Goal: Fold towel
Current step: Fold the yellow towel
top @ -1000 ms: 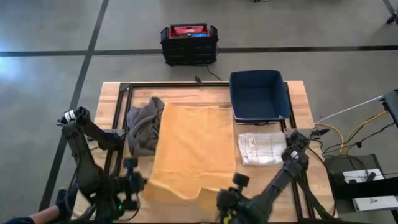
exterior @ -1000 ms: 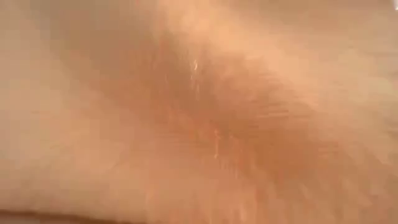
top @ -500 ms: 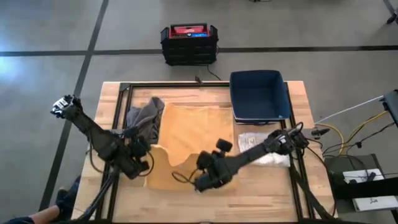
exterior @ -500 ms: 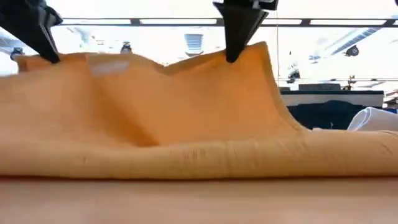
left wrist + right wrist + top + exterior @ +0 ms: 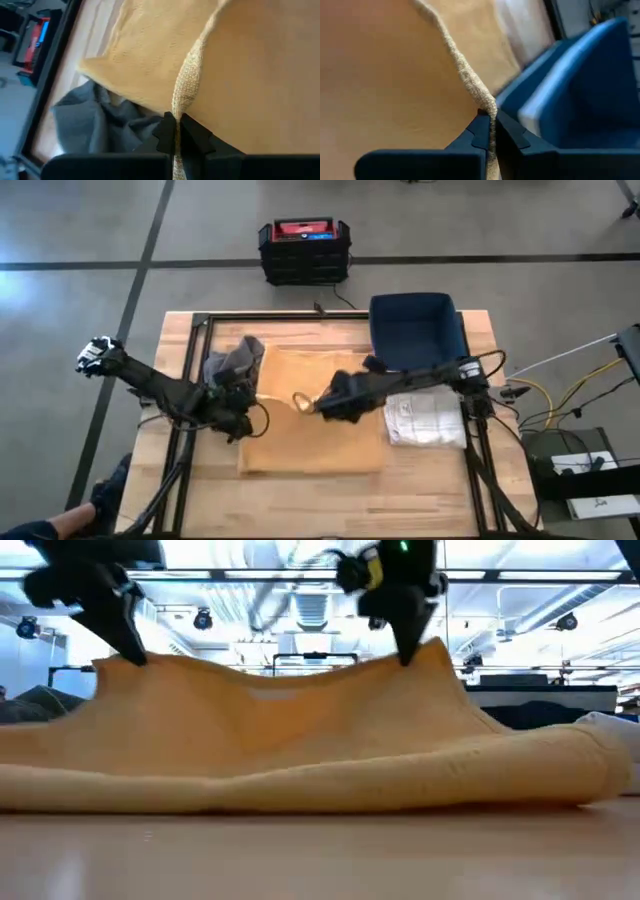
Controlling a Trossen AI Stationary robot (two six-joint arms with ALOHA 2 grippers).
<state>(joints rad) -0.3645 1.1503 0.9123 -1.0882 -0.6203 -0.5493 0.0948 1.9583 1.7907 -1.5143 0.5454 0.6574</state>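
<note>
The towel [image 5: 312, 435] lies mid-table, between a crumpled cloth [image 5: 228, 372] and a folded towel [image 5: 424, 420].

Work surface: a light wooden table [image 5: 430, 480] with a black frame along its edges. Lying directly on it: an orange towel [image 5: 310, 445], spread beneath and between the left gripper [image 5: 243, 402] and the right gripper [image 5: 322, 405], both clamped on a raised hem. A crumpled grey cloth [image 5: 228, 370] rests just beyond the left gripper, touching the towel's edge. A folded white towel [image 5: 425, 420] lies beside the right arm, outboard of its gripper. A dark blue bin [image 5: 415, 330] stands beyond the right gripper, at the table's far edge.
</note>
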